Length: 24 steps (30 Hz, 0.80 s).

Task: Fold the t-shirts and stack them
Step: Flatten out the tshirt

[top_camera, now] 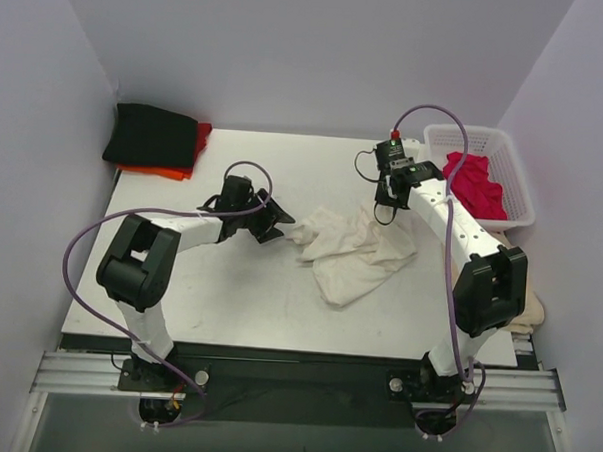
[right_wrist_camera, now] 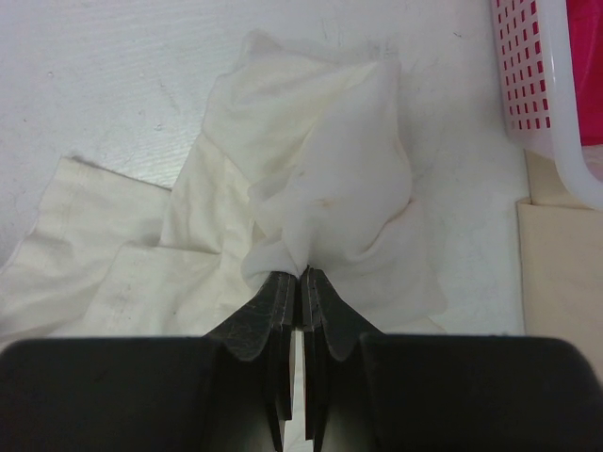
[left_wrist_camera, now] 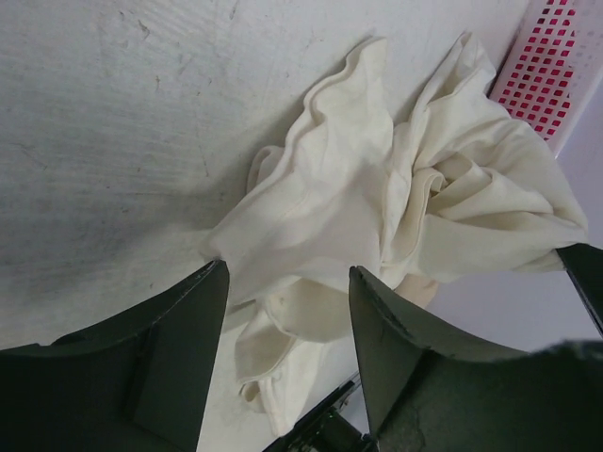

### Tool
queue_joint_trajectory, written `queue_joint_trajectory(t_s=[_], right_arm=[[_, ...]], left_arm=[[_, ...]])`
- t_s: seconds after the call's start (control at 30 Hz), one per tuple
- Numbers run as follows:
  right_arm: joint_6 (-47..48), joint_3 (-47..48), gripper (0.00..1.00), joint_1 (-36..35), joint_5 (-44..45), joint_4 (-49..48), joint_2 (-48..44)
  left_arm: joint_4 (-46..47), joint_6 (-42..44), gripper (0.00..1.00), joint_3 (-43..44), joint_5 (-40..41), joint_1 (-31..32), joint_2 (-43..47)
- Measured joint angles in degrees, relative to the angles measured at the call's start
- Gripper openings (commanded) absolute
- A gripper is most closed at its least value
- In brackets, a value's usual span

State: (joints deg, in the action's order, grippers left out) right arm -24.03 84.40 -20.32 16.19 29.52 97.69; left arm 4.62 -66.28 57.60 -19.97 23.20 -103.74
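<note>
The cream-white t-shirt (top_camera: 355, 250) lies crumpled in the middle of the table. My right gripper (right_wrist_camera: 301, 275) is shut on a bunched fold at its far right side, which rises a little off the table (top_camera: 388, 202). My left gripper (top_camera: 274, 223) is at the shirt's left edge. Its jaws stand open, with a fold of the cream cloth (left_wrist_camera: 311, 235) lying between the two fingers (left_wrist_camera: 179, 348). A folded black t-shirt (top_camera: 153, 134) rests on an orange-red one (top_camera: 162, 170) at the back left corner. A crimson t-shirt (top_camera: 475, 184) lies in the basket.
The white lattice basket (top_camera: 513, 155) stands at the back right, close to my right arm. A beige cloth (top_camera: 528, 311) hangs at the table's right edge. Walls close in on the left, back and right of the table (top_camera: 228, 303).
</note>
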Motion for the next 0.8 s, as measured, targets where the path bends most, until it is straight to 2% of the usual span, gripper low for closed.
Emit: queue_joint_trajectory(t_s=[0.13,0.23,0.47,0.63,0.8], right_arm=[[0.0,0.0,0.00,0.0,0.0,0.0,0.0],[0.0,0.0,0.00,0.0,0.0,0.0,0.0],[0.0,0.0,0.00,0.0,0.0,0.0,0.0],[-0.2,0.0,0.00,0.0,0.0,0.0,0.0],[-0.2,-0.1,0.00,0.0,0.0,0.0,0.0]], left_arm=[[-1.2,-1.7,0.54,2.4,0.0,0.7,-1.9],[-3.5,-2.3,0.53,3.7,0.3,1.0,-2.8],[-10.3,-2.1,0.54,4.3,2.8,1.5,-2.8],[-15.8,-0.7,0.60,4.3,6.5,1.5,-1.2],[-17.4,-0.8,0.61,4.3,7.0,1.5,-0.5]])
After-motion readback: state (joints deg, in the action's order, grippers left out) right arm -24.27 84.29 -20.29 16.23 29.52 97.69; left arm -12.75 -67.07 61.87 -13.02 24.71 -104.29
